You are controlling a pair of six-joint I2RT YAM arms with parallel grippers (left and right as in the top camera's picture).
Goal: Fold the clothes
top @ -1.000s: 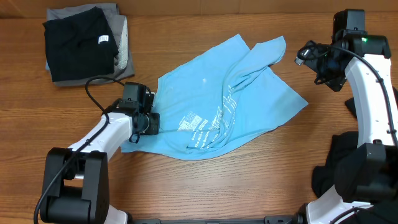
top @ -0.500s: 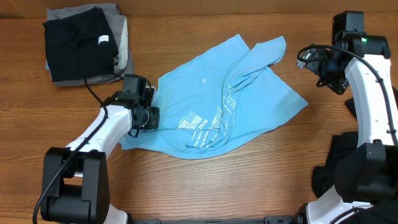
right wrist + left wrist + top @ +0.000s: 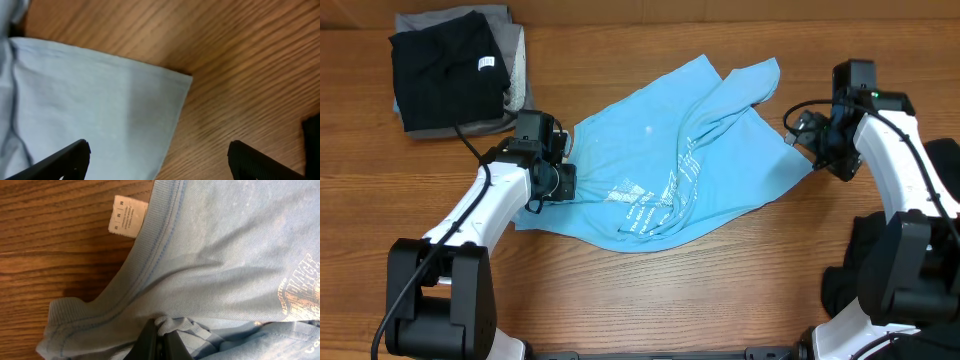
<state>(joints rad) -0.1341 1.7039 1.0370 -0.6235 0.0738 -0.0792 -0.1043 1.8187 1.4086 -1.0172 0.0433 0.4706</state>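
Presently we are at the spreading-out step, not yet the folding. On the bench [image 3: 720,300] the light-blue T-shirt [image 3: 640,150] lies rumpled mid-bench, ridged down its middle. At the far left a black garment [image 3: 440,70] sits folded on a grey garment [image 3: 520,70]. Our left pincer [image 3: 558,182] is pinched on a fold of shirt cloth near the collar [image 3: 150,250], with the neck label [image 3: 127,216] close by. Our right pincer [image 3: 808,140] hangs with jaws wide apart over the shirt's right corner [image 3: 182,80] — next it must drop, close on that corner and draw the cloth flat.
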